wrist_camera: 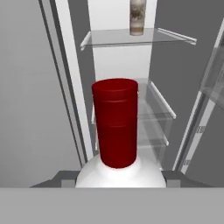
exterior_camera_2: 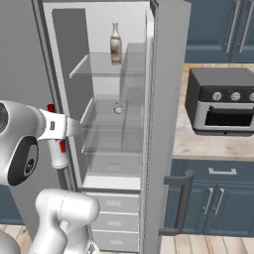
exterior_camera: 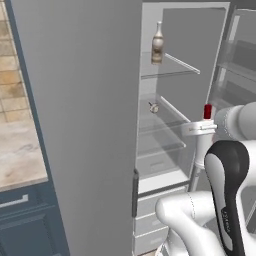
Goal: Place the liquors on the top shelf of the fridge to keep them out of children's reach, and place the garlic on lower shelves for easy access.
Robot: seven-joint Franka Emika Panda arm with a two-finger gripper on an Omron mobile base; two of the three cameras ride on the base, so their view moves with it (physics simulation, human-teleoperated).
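The fridge stands open in front of me. My gripper is shut on the white liquor bottle with the red cap, held upright just outside the fridge opening at the height of the middle shelves. The greyish-brown liquor bottle stands on the top shelf, and it is also in the hand view. The garlic lies on the lower shelf just under the top one. From the right base the white bottle hangs left of the shelves.
The fridge's right door stands open edge-on beside the shelves. White drawers fill the fridge's bottom. A toaster oven sits on the counter to the right, above dark blue cabinets. A marble counter lies left.
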